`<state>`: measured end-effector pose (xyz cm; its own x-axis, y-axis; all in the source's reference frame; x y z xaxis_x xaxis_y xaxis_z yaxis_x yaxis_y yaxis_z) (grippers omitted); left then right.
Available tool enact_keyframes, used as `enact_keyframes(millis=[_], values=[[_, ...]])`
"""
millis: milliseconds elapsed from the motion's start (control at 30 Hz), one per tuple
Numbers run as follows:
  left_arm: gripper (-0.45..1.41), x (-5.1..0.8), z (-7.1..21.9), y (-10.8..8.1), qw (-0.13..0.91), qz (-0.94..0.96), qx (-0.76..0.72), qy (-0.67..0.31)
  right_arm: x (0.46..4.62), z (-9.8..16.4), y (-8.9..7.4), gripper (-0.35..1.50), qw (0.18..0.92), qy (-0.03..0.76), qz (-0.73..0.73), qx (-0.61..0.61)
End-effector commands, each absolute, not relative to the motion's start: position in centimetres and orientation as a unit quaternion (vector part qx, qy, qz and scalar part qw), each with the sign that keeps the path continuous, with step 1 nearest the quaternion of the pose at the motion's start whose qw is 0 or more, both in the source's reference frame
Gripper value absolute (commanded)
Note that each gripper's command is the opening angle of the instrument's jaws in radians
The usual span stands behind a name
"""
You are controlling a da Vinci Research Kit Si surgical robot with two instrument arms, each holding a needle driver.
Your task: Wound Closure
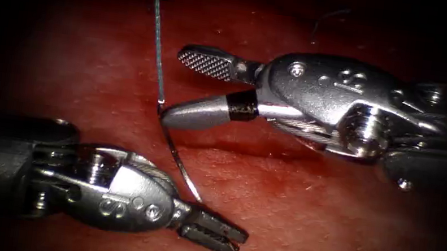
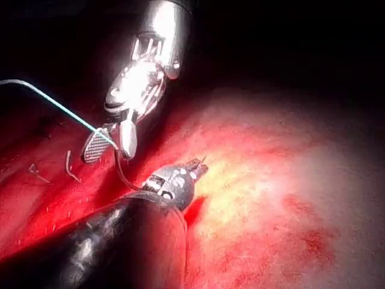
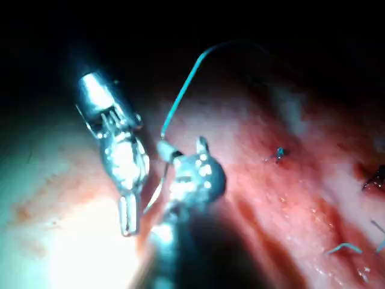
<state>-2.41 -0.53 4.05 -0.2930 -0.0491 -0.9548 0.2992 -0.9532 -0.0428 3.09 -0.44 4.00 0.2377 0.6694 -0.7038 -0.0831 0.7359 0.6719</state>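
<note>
Your right steel needle driver [image 1: 180, 86] gapes wide, empty; the thin curved steel needle [image 1: 176, 159] apparently touches its lower jaw. Your left steel needle driver [image 1: 232, 240], at seven o'clock, holds the needle in its nearly closed jaws.

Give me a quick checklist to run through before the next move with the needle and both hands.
1. Right hand gripping the needle: not ok. Its jaws stand wide open, with the needle's thread end at the lower jaw's tip.
2. Left hand gripping anything: ok. Its jaws are nearly closed on the needle, toward its other end.
3. Needle tip in sight: cannot tell. That end meets the left hand's jaws, so whether it sits in the tissue is unclear.
4. Thread free of both hands: ok. It runs straight up from the needle.
</note>
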Motion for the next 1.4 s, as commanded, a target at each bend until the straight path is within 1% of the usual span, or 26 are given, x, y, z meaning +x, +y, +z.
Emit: enact_keyframes(millis=[33,100,200,233,400,467,567,700,733,767,867,933,967,1033,1100,1167,1200,1267,1300,1400], values=[[-0.45,-2.47,4.1,-0.52,0.109,-0.798,0.584,0.106,3.18,3.97,-0.46,0.49,0.741,0.564,0.251,0.263],[-0.45,-2.49,4.11,-0.53,0.109,-0.798,0.583,0.105,3.22,3.94,-0.49,0.45,0.74,0.565,0.25,0.265],[-0.45,-2.51,4.12,-0.54,0.109,-0.798,0.583,0.104,3.26,3.91,-0.53,0.32,0.739,0.567,0.246,0.268],[-0.45,-2.52,4.12,-0.54,0.109,-0.798,0.583,0.104,3.28,3.91,-0.54,0.22,0.739,0.567,0.245,0.268],[-0.45,-2.53,4.1,-0.57,0.109,-0.798,0.583,0.104,3.26,3.93,-0.5,0.07,0.74,0.566,0.248,0.264],[-0.45,-2.53,4.09,-0.56,0.109,-0.798,0.584,0.105,3.24,3.94,-0.49,-0.03,0.742,0.565,0.251,0.261],[-0.45,-2.52,4.08,-0.55,0.109,-0.797,0.585,0.105,3.23,3.96,-0.48,-0.03,0.742,0.563,0.255,0.26],[-0.45,-2.51,4.06,-0.55,0.108,-0.797,0.585,0.105,3.23,3.97,-0.49,0.03,0.744,0.565,0.25,0.256],[-0.45,-2.51,4.05,-0.54,0.107,-0.796,0.587,0.105,3.24,3.97,-0.5,0.17,0.745,0.566,0.245,0.253],[-0.45,-2.51,4.05,-0.54,0.107,-0.796,0.587,0.105,3.24,3.97,-0.5,0.17,0.745,0.566,0.245,0.253],[-0.45,-2.5,4.03,-0.52,0.106,-0.797,0.586,0.103,3.23,3.97,-0.5,0.28,0.747,0.568,0.241,0.249],[-0.45,-2.49,4.02,-0.52,0.105,-0.797,0.586,0.102,3.24,3.97,-0.5,0.39,0.747,0.569,0.239,0.247],[-0.45,-2.49,4.02,-0.52,0.105,-0.797,0.586,0.102,3.24,3.97,-0.5,0.47,0.747,0.569,0.239,0.247],[-0.45,-2.49,4.02,-0.52,0.105,-0.797,0.586,0.102,3.24,3.97,-0.49,0.5,0.748,0.569,0.237,0.245],[-0.45,-2.49,4.02,-0.52,0.105,-0.797,0.585,0.102,3.25,3.98,-0.5,0.4,0.75,0.571,0.233,0.242],[-0.45,-2.49,4.02,-0.53,0.105,-0.797,0.585,0.102,3.25,3.98,-0.51,0.23,0.753,0.573,0.223,0.234],[-0.45,-2.49,4.01,-0.53,0.105,-0.797,0.585,0.102,3.26,3.99,-0.52,0.07,0.757,0.578,0.208,0.222],[-0.45,-2.49,4.01,-0.53,0.104,-0.798,0.585,0.101,3.26,4.01,-0.54,-0.12,0.765,0.583,0.186,0.201],[-0.45,-2.49,4.01,-0.54,0.104,-0.798,0.585,0.101,3.26,4.03,-0.55,-0.35,0.769,0.586,0.174,0.188],[-0.45,-2.48,3.99,-0.55,0.104,-0.798,0.585,0.101,3.24,4.04,-0.55,-0.35,0.776,0.584,0.169,0.169]])
